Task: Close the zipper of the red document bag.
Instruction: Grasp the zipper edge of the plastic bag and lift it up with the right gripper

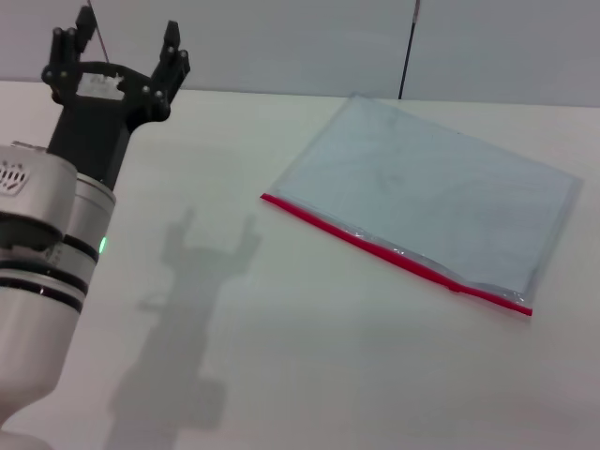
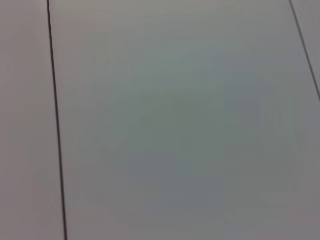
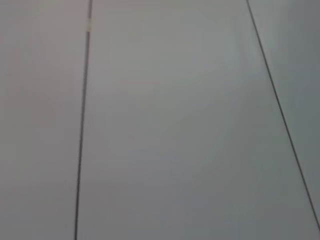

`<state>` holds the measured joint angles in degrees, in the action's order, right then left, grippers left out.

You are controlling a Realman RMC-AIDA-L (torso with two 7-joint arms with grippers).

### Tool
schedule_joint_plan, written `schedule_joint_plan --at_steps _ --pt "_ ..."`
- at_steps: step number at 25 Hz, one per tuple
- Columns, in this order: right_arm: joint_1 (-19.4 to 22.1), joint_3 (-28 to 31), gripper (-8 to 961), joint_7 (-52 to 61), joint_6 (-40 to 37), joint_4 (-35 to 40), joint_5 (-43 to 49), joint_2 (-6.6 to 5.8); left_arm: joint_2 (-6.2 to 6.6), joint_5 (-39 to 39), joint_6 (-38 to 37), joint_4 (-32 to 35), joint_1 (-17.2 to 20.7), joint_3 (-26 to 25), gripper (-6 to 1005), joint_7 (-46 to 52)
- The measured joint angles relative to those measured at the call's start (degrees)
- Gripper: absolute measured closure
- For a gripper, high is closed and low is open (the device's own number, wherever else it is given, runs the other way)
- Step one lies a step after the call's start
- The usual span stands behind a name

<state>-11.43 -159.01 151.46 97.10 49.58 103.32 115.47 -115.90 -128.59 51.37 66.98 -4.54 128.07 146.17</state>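
The bag [image 1: 427, 202] lies flat on the white counter [image 1: 309, 375], right of centre and turned at an angle, its red zipper [image 1: 394, 253] along the near edge (slider too small to make out). Well to its left, the left pincer [image 1: 117, 61] is raised at the far side, fingers spread and pointing up, holding nothing. Its shadow falls on the counter between. Both wrist views show only grey panels.

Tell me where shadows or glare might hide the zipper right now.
Head view: the left gripper, fingers apart, throws a hard shadow on the table, clear of the red document bag; the zipper reads clean with small glints. Both wrist views: only plain grey panels with dark seams.
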Motion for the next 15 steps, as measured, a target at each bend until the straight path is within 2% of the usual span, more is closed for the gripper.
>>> schedule_joint_plan --at_steps 2,4,8,10,12,14,15 --pt "-0.6 0.6 289 5.5 -2.7 -0.5 -2.2 -0.76 0.16 1.0 -3.3 0.4 -0.5 -0.5 144 -0.2" --pt "-1.7 1.3 289 9.3 -6.8 -0.4 -4.6 -2.04 0.25 1.2 -7.8 1.3 -0.9 -1.7 145 -0.5" --pt "-3.1 1.0 290 8.8 -14.7 3.5 -5.6 -4.68 0.58 1.0 -19.1 5.4 -0.7 -5.9 148 -0.9" --pt "-3.2 1.0 290 6.7 -18.9 7.5 -5.4 -6.97 0.79 0.8 -24.7 7.8 -0.3 -8.0 149 -2.3" --pt "-3.3 1.5 290 3.8 -24.3 13.2 -5.4 -10.31 0.80 0.9 -27.8 9.3 -0.2 -9.0 150 -4.1" --pt "-3.3 2.1 290 1.4 -29.2 17.9 -5.6 -13.12 0.57 0.9 -29.4 10.0 -0.1 -9.5 152 -6.0" --pt "-3.3 2.7 291 -0.1 -32.0 19.9 -5.7 -14.07 0.46 0.9 -29.7 10.1 -0.2 -9.6 152 -7.0"
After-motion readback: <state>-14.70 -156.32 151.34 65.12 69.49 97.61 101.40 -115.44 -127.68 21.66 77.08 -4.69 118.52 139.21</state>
